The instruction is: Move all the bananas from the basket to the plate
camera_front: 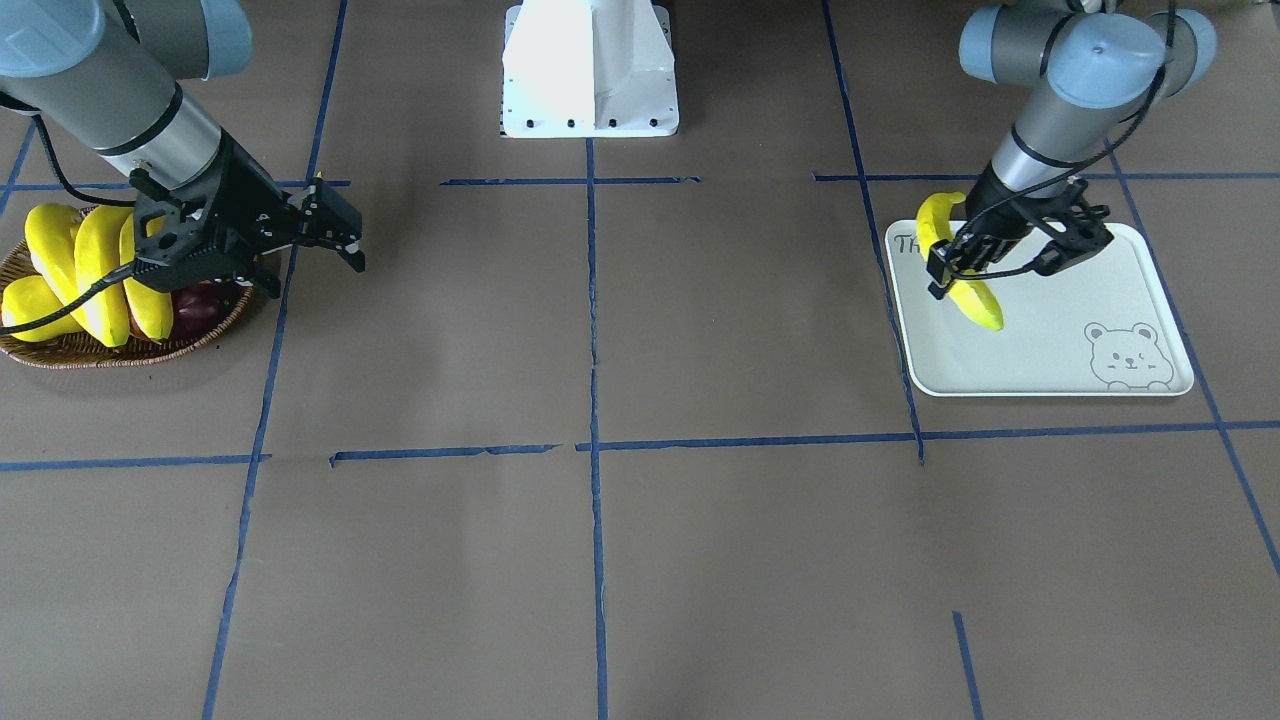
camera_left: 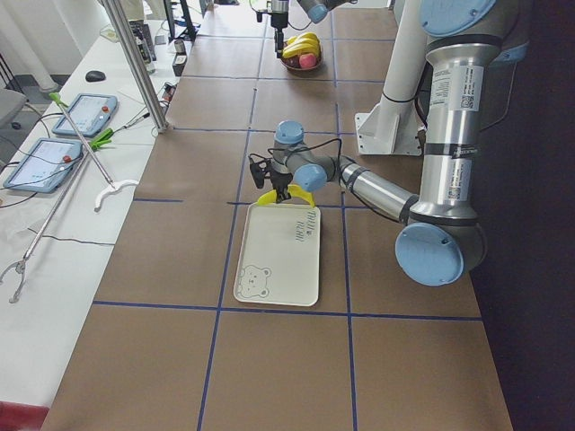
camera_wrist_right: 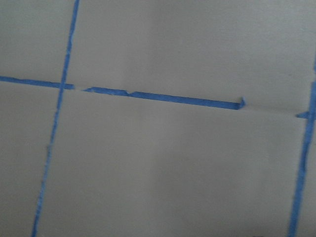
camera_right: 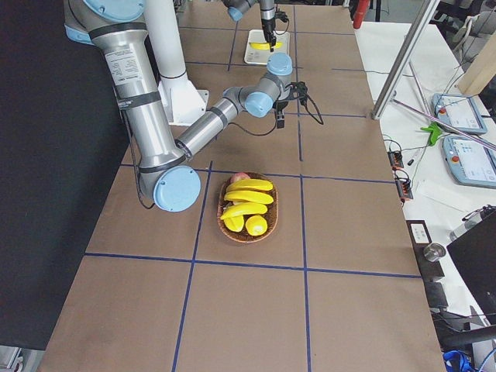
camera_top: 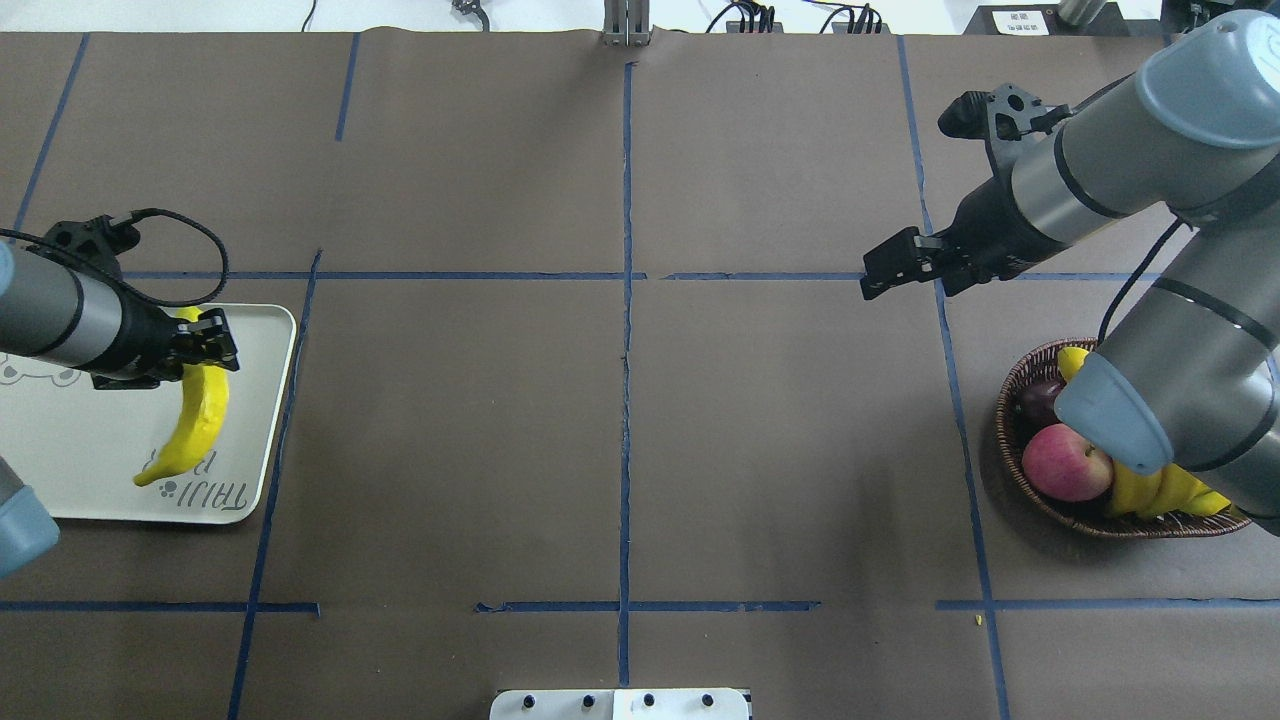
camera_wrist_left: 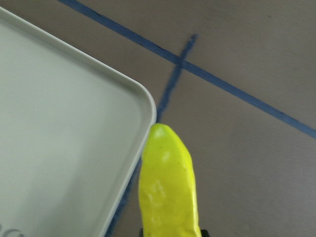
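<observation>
Banana (camera_top: 200, 425) hangs from left hand (camera_top: 205, 350) over plate (camera_top: 85, 445).

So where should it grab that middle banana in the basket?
Take the middle banana around its mid-length, coming straight down from above. It lies flat atop the pile in the basket, with neighbours close on both sides, so pinching across its narrow width looks safest.
</observation>
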